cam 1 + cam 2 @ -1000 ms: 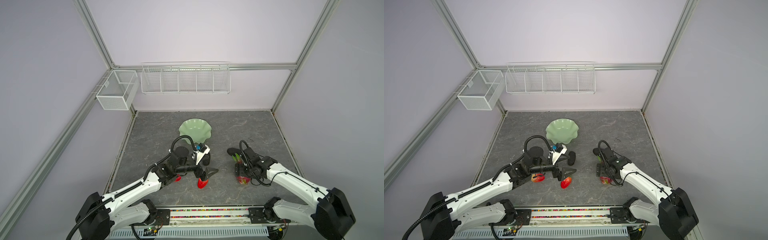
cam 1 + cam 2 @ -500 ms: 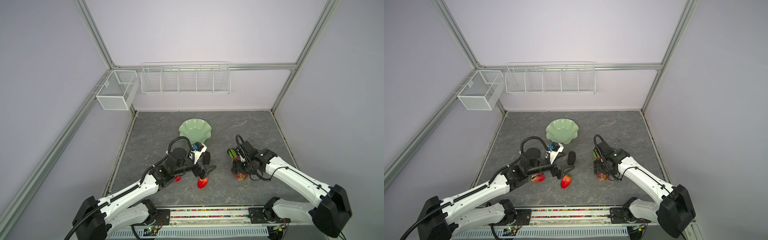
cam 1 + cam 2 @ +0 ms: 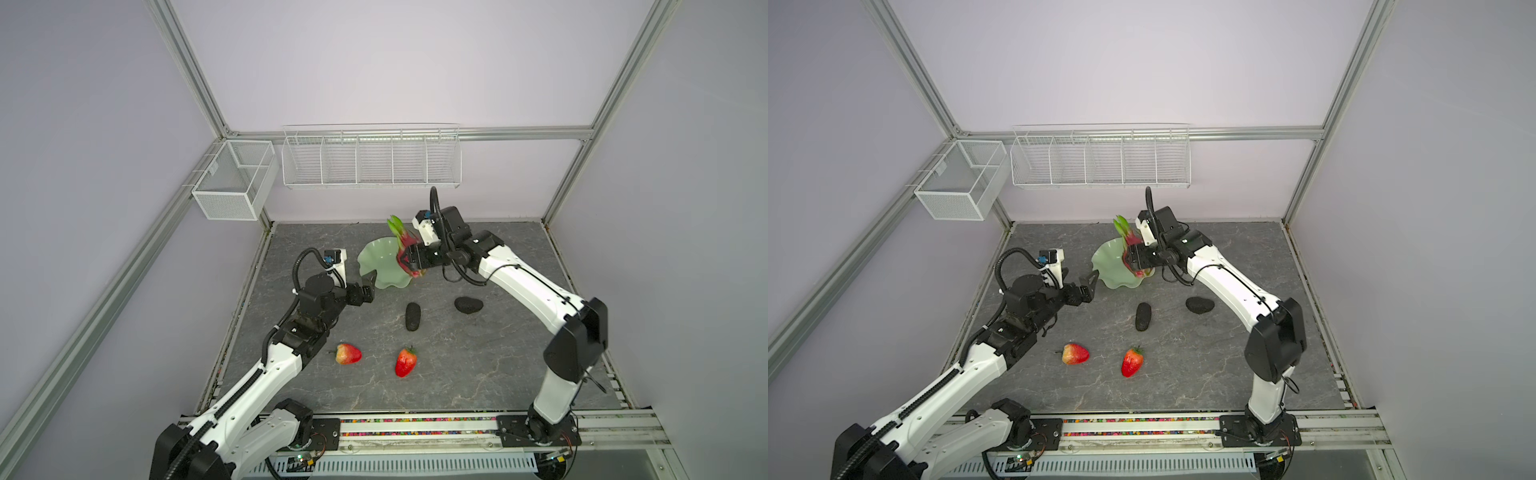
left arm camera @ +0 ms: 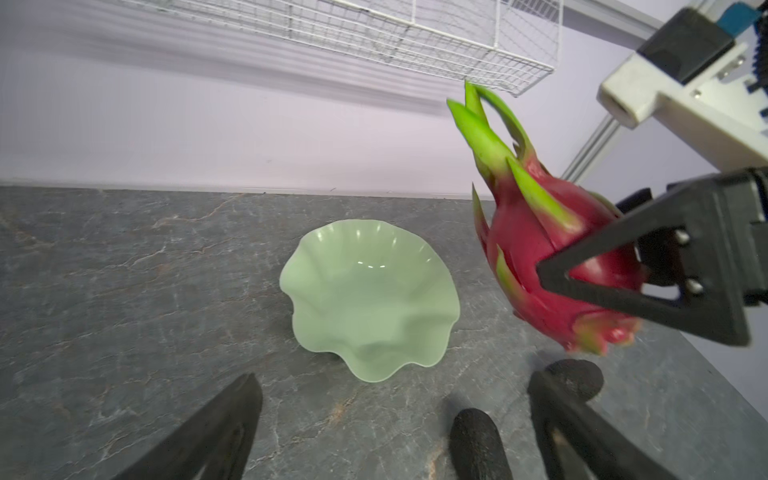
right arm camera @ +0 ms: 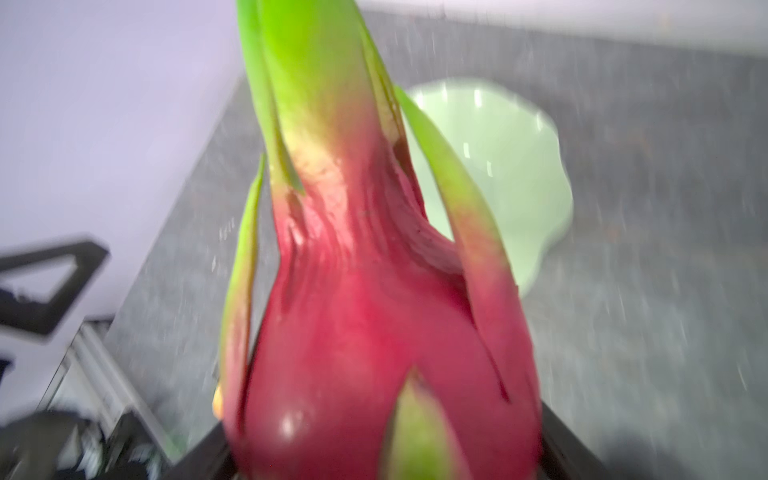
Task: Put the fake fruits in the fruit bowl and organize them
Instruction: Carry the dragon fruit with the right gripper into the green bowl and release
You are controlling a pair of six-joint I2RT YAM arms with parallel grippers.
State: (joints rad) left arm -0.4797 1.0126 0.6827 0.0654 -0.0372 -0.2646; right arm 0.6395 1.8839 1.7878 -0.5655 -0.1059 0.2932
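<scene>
Right gripper (image 3: 408, 260) clamps the dragon fruit (image 3: 400, 243), leaf tips up, in the air at the right edge of the green bowl (image 3: 380, 268) on the far half of the grey marbled tabletop (image 3: 457, 374). Left gripper (image 3: 371, 284) hangs wide open, empty, just left of the bowl. Nearer lie the left avocado (image 3: 412, 316) and right avocado (image 3: 468, 305), then the left strawberry (image 3: 348, 353) and right strawberry (image 3: 405, 362); a wire rack (image 3: 371, 166) hangs on the lilac far wall.
</scene>
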